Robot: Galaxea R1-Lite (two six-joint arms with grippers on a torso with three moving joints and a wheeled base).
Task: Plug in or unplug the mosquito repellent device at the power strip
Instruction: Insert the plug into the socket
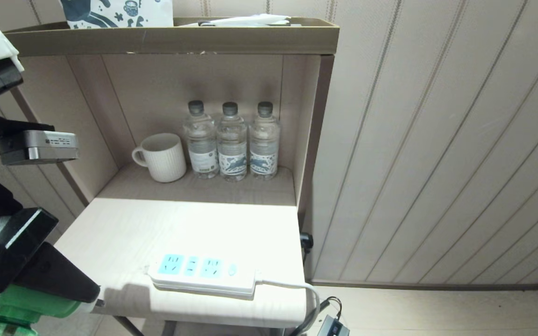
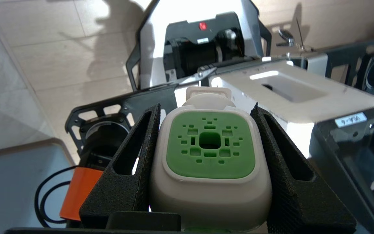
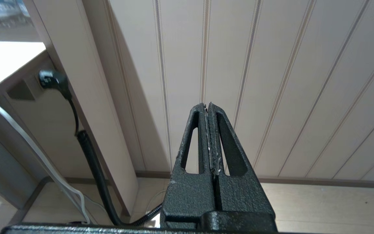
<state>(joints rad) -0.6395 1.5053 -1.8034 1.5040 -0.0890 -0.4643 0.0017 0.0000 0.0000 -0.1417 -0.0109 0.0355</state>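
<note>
Green top, white body: that's the mosquito repellent device (image 2: 209, 162), pinched between the two black fingers (image 2: 125, 175) of the left gripper (image 2: 208, 169), one finger on each side of its white head. In the head view it's down at the bottom left corner, off the near left edge of the table (image 1: 124, 233), with the green bottle part (image 1: 12, 312) poking out under the black gripper, so it isn't plugged into anything.

Next up, the power strip (image 1: 202, 275) lies flat near the front edge of the pale tabletop, three light-blue socket faces up, all sockets free, a small button at its right end and a white cord (image 1: 297, 289) running off the right edge and down.

Further back, in the open shelf nook, a white ribbed mug (image 1: 162, 157) sits on the left and three water bottles (image 1: 230, 140) stand upright in a row beside it, touching each other.

The right gripper (image 3: 209, 136) hangs off to the side by the panelled wall (image 3: 271, 81), fingers pressed together with nothing in them, near a black plug (image 3: 49, 79) and cable on the side of the cabinet
</note>
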